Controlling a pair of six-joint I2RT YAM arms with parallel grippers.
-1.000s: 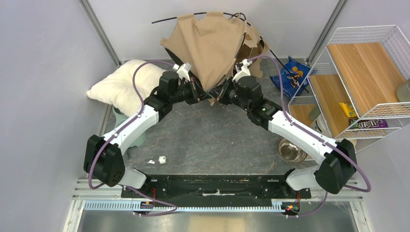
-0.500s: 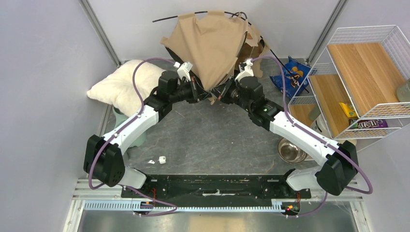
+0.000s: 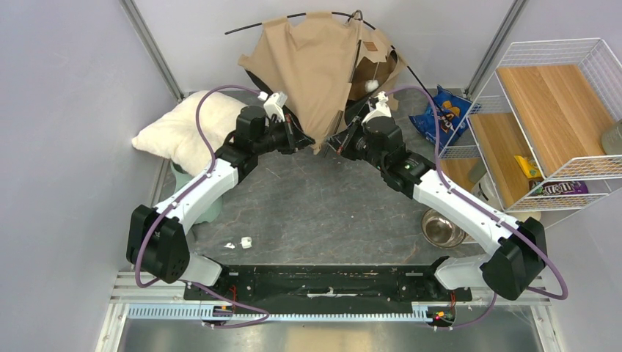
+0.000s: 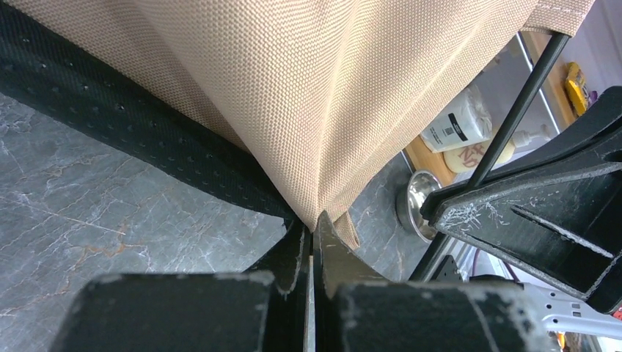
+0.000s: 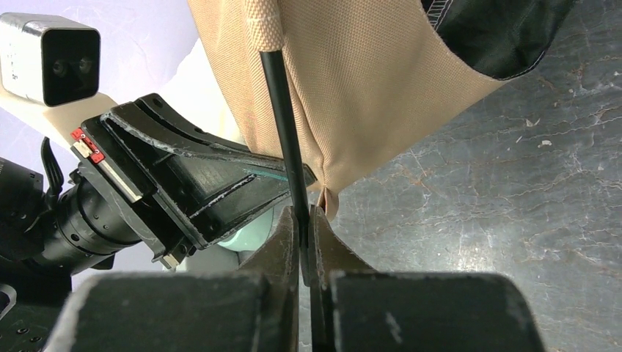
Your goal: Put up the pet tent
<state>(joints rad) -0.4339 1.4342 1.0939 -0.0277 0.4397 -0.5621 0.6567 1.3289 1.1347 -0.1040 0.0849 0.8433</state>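
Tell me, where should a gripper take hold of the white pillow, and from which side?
Probably a corner, pinched from above or from the right. The pillow is soft and thick in the middle, likely too wide for the jaws, and the wall stands close at its left.

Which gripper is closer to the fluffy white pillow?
Left. The left gripper is right of the pillow, pinching the pet tent; the right gripper sits just beyond it.

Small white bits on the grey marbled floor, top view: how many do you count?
2: a blocky white bit lies ahead of the left arm's base; a flatter white bit lies just left of it. More may hide under the tan fabric tent.
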